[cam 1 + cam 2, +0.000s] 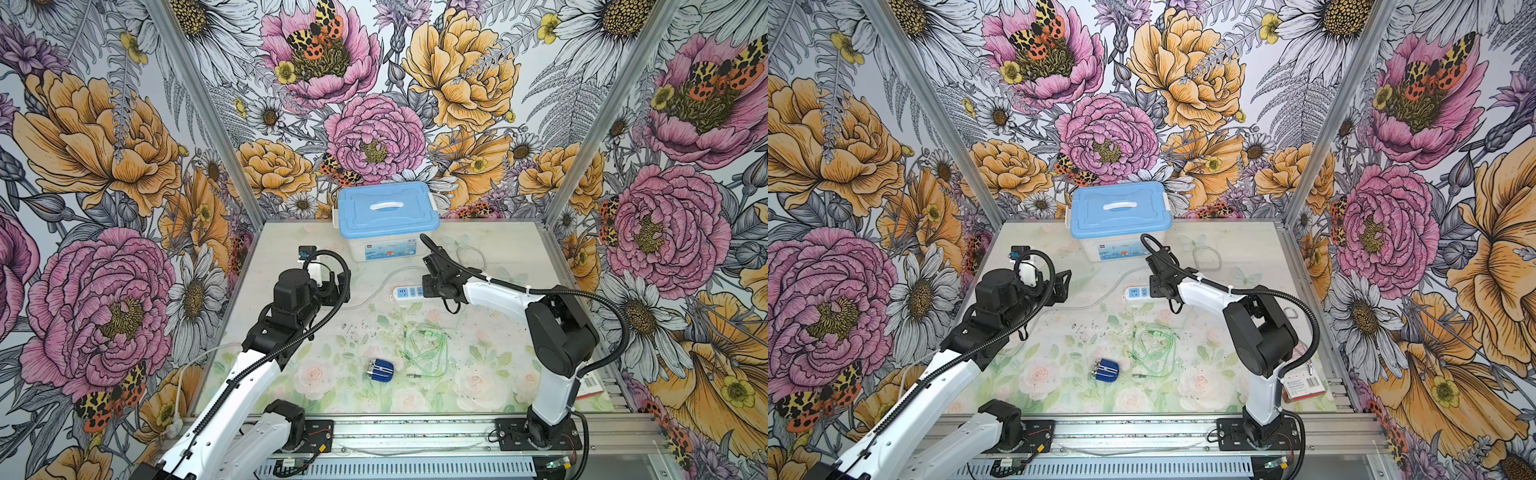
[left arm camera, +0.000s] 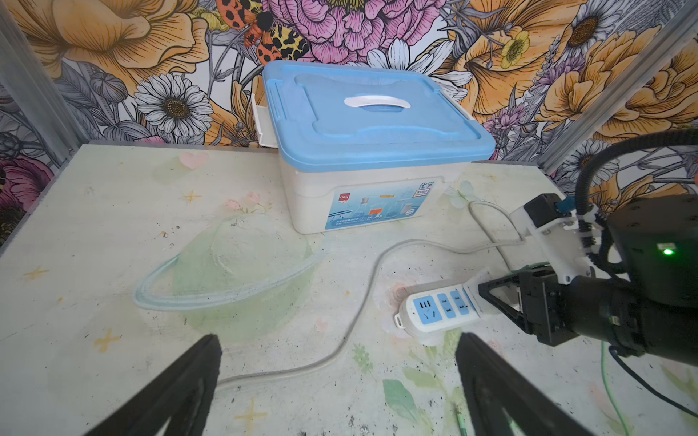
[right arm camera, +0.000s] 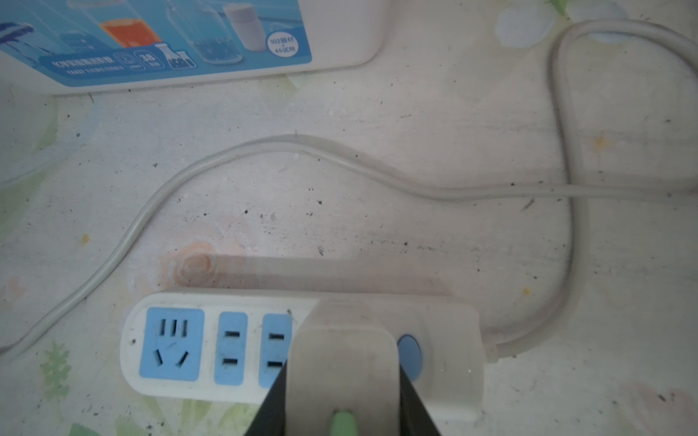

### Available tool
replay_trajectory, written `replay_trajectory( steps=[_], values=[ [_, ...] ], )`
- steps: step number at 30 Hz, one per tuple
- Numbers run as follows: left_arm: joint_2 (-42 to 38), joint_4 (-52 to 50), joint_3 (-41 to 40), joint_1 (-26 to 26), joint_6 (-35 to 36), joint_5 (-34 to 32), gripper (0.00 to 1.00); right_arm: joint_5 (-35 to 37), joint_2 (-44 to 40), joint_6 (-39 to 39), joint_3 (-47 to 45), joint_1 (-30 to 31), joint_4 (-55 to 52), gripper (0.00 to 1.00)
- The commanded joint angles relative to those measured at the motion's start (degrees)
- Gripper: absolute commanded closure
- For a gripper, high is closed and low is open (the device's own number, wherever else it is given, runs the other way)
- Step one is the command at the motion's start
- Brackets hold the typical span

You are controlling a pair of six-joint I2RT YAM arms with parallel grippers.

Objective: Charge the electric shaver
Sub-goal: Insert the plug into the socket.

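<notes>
White charger block, clamped in the right gripper over the power strip, may shove that unbraced strip aside if its prongs miss, while the left gripper gapes empty and the electric shaver lies well apart from both.

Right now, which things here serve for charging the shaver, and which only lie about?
For the job: electric shaver, white charger block in the right hand, green cable, power strip.
Lying about: blue-lidded box, red-and-white packet.
</notes>
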Motion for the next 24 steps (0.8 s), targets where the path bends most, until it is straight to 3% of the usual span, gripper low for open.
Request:
replay_trajectory(
  steps=[1, 5, 12, 24],
  values=[
    [0.0, -1.5, 1.5, 0.6, 0.4, 0.6, 0.01, -2.0, 2.2, -0.7, -2.2, -1.0, -9.0, 0.59],
    [-0.2, -1.5, 1.8, 0.5, 0.6, 0.6, 0.01, -4.3, 0.5, -1.9, -0.3, -1.3, -12.3, 0.48],
    [-0.7, -2.7, 2.8, 0.6, 1.0, 0.8, 0.01, -9.7, -3.6, -3.2, 3.8, -1.9, -20.5, 0.39],
    [-1.4, -4.0, 3.7, 0.6, 2.4, 1.0, 0.01, -30.7, -5.0, -4.7, 6.5, -3.5, -27.2, 0.45]
  ],
)
